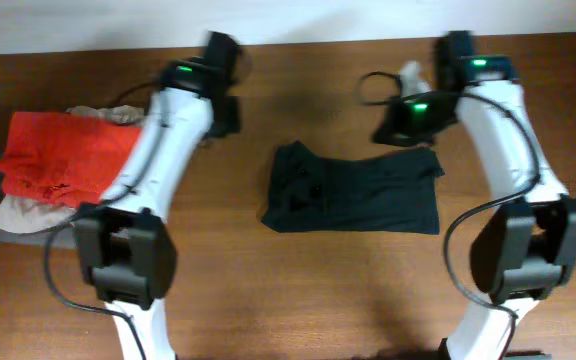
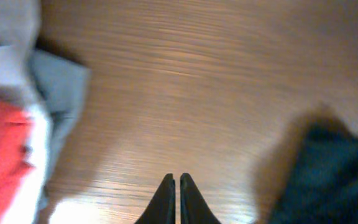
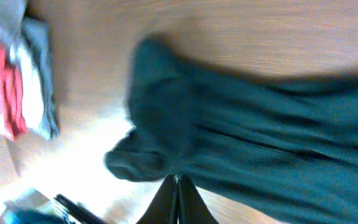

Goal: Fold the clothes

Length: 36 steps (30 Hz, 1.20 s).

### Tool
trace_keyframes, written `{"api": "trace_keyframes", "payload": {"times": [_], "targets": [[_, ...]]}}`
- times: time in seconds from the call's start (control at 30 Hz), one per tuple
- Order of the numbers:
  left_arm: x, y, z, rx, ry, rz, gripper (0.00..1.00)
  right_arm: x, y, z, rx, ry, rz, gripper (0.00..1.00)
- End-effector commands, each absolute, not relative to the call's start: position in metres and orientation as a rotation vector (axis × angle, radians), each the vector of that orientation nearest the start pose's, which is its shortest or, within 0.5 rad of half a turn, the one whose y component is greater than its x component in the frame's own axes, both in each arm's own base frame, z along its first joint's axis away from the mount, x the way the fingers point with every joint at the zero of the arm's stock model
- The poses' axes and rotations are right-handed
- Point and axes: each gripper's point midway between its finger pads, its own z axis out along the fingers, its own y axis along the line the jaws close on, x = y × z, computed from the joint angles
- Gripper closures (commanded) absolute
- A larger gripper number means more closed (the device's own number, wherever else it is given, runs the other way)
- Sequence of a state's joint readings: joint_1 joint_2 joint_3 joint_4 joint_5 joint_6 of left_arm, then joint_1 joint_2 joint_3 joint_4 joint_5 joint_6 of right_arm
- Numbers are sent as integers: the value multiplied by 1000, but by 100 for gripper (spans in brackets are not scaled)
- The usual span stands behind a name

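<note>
Overhead: the black garment (image 1: 353, 190) lies partly folded at mid-worktop (image 1: 298, 300), well apart from the red garment (image 1: 63, 155) stacked at the left edge. Left wrist: the left claw (image 2: 177, 182) is pinched closed and empty, over bare wood between the two. Right wrist: the right claw (image 3: 176, 182) is likewise closed, its tips at the black garment's edge.

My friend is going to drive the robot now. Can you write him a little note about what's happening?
Left end effector: shut, empty, above the wooden table.
Right end effector: shut, at the edge of the black soft-fabric T-shirt; no grip visible.
T-shirt: mid-table, roughly rectangular, bunched at the end nearer the left arm.
Done: seems partly folded.
Left: smooth it, finish folding.
</note>
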<state>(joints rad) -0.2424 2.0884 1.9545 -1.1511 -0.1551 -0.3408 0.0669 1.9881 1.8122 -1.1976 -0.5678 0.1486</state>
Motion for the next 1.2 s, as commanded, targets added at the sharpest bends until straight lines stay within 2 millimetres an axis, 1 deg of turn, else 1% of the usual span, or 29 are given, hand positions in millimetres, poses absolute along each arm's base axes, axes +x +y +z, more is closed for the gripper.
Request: {"api": "trace_keyframes", "payload": {"times": [0.0, 0.07, 0.13, 0.17, 0.23, 0.27, 0.3, 0.33, 0.37, 0.4, 0.47, 0.5, 0.53, 0.6, 0.63, 0.67, 0.8, 0.83, 0.9, 0.97, 1.0, 1.03, 1.07, 1.17], "targets": [[467, -70, 130, -309, 2867, -175, 97, 405, 193, 166, -273, 2825, 891, 96], [467, -56, 130, -362, 2871, -211, 97, 402, 215, 156, -366, 2827, 815, 96], [465, -47, 129, -391, 2878, -245, 98, 398, 228, 141, -416, 2851, 695, 96], [464, -44, 129, -402, 2882, -250, 97, 397, 234, 135, -434, 2856, 662, 96], [464, -39, 129, -385, 2885, -247, 97, 393, 251, 122, -491, 2863, 645, 96], [464, -38, 129, -367, 2886, -244, 98, 392, 257, 116, -508, 2867, 643, 96], [464, -39, 129, -343, 2887, -241, 98, 392, 261, 108, -522, 2874, 630, 96], [464, -40, 129, -326, 2889, -240, 97, 391, 265, 93, -536, 2900, 611, 96], [464, -42, 129, -307, 2890, -239, 97, 389, 265, 84, -518, 2929, 605, 96], [464, -44, 129, -282, 2891, -233, 98, 386, 261, 73, -504, 2973, 587, 96], [464, -44, 129, -279, 2891, -226, 97, 383, 243, 60, -472, 3038, 482, 96], [464, -44, 129, -279, 2892, -223, 97, 380, 216, 55, -409, 3103, 312, 96], [464, -44, 129, -280, 2892, -222, 97, 378, 198, 54, -373, 3130, 194, 96], [464, -44, 129, -268, 2893, -221, 98, 378, 162, 61, -331, 3150, -10, 96], [464, -44, 129, -263, 2892, -221, 98, 378, 148, 66, -312, 3148, -83, 96], [464, -44, 129, -262, 2890, -222, 97, 379, 139, 72, -289, 3144, -109, 96], [466, -47, 130, -253, 2882, -225, 97, 384, 127, 99, -282, 3100, 0, 96], [467, -48, 130, -250, 2880, -226, 96, 383, 125, 104, -269, 3094, 8, 96], [467, -52, 130, -237, 2878, -228, 86, 380, 124, 111, -260, 3097, 46, 96], [468, -56, 130, -208, 2875, -228, 78, 374, 138, 115, -300, 3103, 174, 96], [469, -59, 131, -196, 2872, -229, 74, 371, 151, 117, -343, 3101, 293, 96], [469, -62, 131, -178, 2869, -228, 73, 367, 170, 121, -405, 3081, 458, 96], [470, -63, 131, -173, 2866, -229, 73, 367, 180, 122, -418, 3065, 526, 96], [472, -63, 132, -174, 2856, -231, 74, 372, 198, 117, -455, 3025, 592, 96]]}}
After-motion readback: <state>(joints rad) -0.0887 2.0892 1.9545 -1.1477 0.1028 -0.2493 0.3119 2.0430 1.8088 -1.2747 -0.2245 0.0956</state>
